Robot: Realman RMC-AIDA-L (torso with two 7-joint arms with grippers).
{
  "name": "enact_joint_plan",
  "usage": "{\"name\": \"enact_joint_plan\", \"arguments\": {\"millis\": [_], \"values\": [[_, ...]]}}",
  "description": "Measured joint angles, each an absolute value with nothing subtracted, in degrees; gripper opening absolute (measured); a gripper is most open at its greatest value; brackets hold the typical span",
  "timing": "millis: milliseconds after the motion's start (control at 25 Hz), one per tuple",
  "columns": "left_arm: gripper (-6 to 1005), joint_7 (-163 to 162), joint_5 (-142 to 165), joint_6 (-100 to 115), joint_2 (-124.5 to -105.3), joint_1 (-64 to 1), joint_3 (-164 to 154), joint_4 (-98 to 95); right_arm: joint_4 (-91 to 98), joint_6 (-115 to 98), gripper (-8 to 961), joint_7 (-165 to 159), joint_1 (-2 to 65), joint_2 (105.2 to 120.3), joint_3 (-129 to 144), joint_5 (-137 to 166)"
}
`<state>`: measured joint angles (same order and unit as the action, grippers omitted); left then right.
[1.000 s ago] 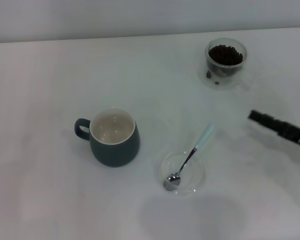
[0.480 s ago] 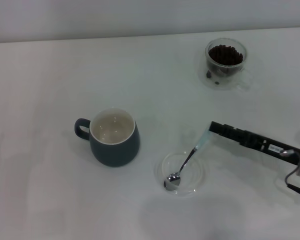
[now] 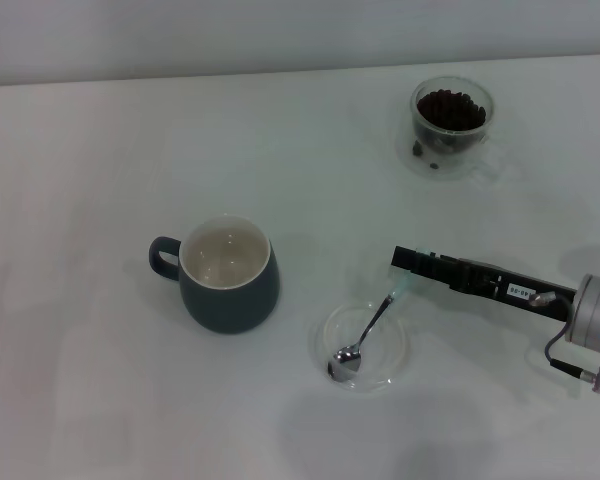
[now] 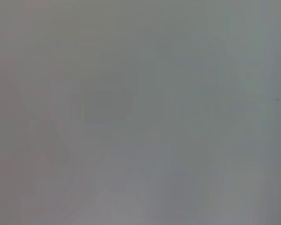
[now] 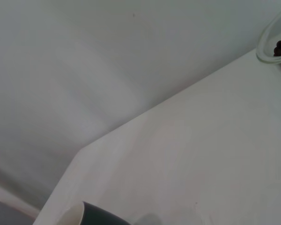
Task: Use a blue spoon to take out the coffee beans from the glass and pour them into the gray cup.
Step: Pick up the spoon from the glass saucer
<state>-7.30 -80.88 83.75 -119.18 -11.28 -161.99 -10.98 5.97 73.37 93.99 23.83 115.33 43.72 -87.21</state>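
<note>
The blue spoon (image 3: pixel 376 318) lies with its metal bowl in a flat clear dish (image 3: pixel 392 368) and its pale handle pointing up and to the right. My right gripper (image 3: pixel 402 260) reaches in from the right, its tip over the far end of the spoon's handle. The glass (image 3: pixel 452 116) with the coffee beans (image 3: pixel 450 108) stands at the back right; its rim (image 5: pixel 271 44) also shows in the right wrist view. The gray cup (image 3: pixel 228 276) stands left of the dish, handle to the left, and looks empty. My left gripper is out of view.
The white table's far edge meets a pale wall (image 3: pixel 280 35). The right wrist view shows the cup's top (image 5: pixel 96 215) low in the picture. The left wrist view shows only a blank grey surface.
My right arm has come in from the right edge toward the left, and its tip now sits over the end of the spoon's handle. The cup, glass and dish have not moved.
</note>
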Motion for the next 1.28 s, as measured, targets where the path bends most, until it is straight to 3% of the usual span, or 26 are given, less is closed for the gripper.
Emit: {"name": "enact_joint_plan", "arguments": {"millis": [320,760,1280], "values": [[874,-7.3,-81.2,83.8,-119.18,-11.3,-161.6,-10.9,6.0,73.4,598,94.2,23.8,115.31,43.7,-87.2],[873,-7.3,-81.3,83.8,-119.18,-11.4,-161.5,-10.8,7.0,76.0,193,92.4,23.4,114.99,43.1,-88.1],[873,-7.3,-81.3,83.7,-119.18,-11.2,-161.5,-10.3,8.6,80.8,149,90.5,23.1,114.67,42.3,-96.0]]}}
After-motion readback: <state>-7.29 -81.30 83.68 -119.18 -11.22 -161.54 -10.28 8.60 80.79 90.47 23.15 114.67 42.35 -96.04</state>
